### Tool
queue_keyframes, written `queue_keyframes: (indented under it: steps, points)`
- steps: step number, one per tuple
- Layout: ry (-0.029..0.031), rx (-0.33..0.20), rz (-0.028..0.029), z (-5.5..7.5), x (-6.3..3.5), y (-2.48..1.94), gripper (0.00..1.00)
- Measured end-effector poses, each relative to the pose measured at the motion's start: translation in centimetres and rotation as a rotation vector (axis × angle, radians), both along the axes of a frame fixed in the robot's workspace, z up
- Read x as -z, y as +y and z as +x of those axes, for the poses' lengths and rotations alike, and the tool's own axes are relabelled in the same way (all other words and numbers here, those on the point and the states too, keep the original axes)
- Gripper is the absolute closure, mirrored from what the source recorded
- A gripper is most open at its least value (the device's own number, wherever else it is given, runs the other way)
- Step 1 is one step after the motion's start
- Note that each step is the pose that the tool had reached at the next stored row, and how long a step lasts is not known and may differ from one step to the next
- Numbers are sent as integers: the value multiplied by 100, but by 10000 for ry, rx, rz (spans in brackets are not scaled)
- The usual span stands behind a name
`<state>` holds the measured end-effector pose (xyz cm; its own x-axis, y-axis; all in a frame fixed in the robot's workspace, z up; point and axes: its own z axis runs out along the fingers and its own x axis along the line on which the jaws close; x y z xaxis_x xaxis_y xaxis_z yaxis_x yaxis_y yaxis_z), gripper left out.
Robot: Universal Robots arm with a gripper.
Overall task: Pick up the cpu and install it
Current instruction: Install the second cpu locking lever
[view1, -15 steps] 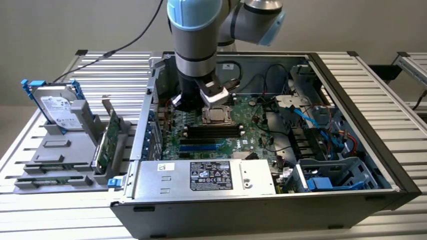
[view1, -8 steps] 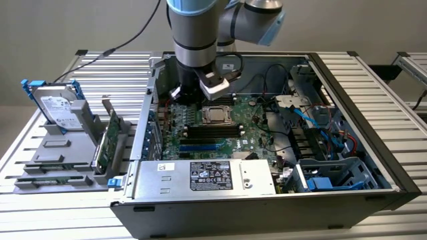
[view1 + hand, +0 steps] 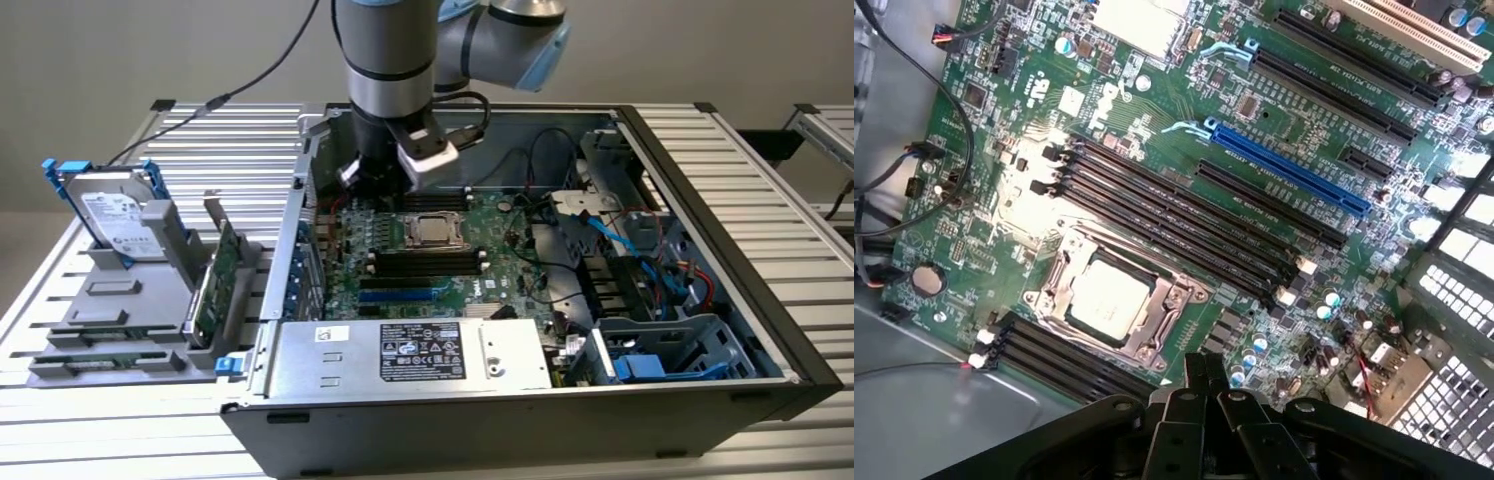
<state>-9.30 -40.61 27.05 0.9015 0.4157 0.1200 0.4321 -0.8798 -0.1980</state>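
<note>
Here the closed end effector (image 3: 1206, 385) hovers beside the seated cpu (image 3: 1109, 298).

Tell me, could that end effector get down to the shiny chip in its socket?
Probably yes: the end effector, shut and empty, hangs just beside the chip, the case is open on top, and nothing covers the chip.

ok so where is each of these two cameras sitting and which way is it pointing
Exterior view: off the arm, raised in front of the open computer case, looking down into it; shows the arm and its gripper above the motherboard.
Wrist view: on the wrist, looking down at the motherboard from close; the shut fingers show.
Shared: the cpu sitting in its socket, the black memory slots, the blue slot.
</note>
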Motion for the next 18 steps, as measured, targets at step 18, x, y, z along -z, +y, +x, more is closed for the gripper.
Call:
queue_keyframes:
  steps: [18]
  points:
    - [-1, 1213, -15, 18, -88, 49, 89]
